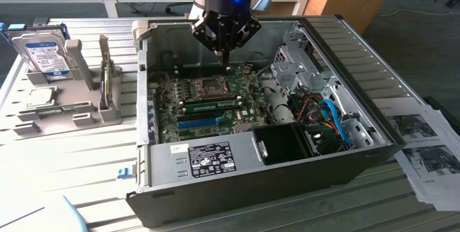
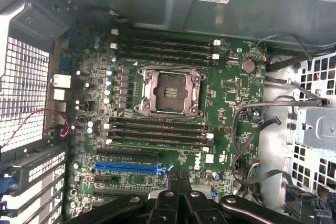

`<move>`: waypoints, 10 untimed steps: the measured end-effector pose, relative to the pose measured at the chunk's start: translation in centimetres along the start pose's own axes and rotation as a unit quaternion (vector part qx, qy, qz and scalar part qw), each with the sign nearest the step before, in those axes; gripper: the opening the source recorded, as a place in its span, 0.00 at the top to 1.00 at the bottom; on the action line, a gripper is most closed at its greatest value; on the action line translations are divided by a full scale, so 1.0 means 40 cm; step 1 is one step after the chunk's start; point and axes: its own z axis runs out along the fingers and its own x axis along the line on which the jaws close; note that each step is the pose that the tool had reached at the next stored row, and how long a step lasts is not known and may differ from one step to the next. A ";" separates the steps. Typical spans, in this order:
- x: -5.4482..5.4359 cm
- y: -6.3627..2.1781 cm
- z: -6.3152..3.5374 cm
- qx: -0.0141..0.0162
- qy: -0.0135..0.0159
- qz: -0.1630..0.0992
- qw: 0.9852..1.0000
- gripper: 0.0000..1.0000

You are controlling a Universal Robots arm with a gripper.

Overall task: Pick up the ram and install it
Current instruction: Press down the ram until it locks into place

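Note:
My gripper (image 1: pixel 223 60) hangs inside the open computer case (image 1: pixel 337 33), well above the motherboard (image 1: pixel 169 129) on the blue slot's side of the CPU socket (image 1: pixel 213 86). Its fingers are shut with nothing between them. The ram (image 1: pixel 213 103), a thin green stick, lies along the memory slots in front of the socket, apart from the gripper. In the wrist view the shut gripper (image 2: pixel 177 182) points over the board beside the blue slot (image 2: pixel 126 167). Among the dark memory slots (image 2: pixel 157 132) there, I cannot pick out the ram.
A hard drive (image 1: pixel 40 49) with a blue-white label stands in a grey holder (image 1: pixel 79 113) on the exterior view's left. Inside the case are a drive cage (image 1: pixel 294 65), blue cables (image 1: pixel 334 119) and a black fan shroud (image 1: pixel 284 143). Papers (image 1: pixel 424 151) lie at the right.

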 end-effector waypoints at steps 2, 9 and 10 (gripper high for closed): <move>0.000 0.000 0.000 -0.002 0.002 0.002 1.000 0.91; 0.000 0.000 0.000 -0.006 0.018 0.007 1.000 0.91; 0.000 0.000 0.000 -0.006 0.018 0.007 1.000 0.91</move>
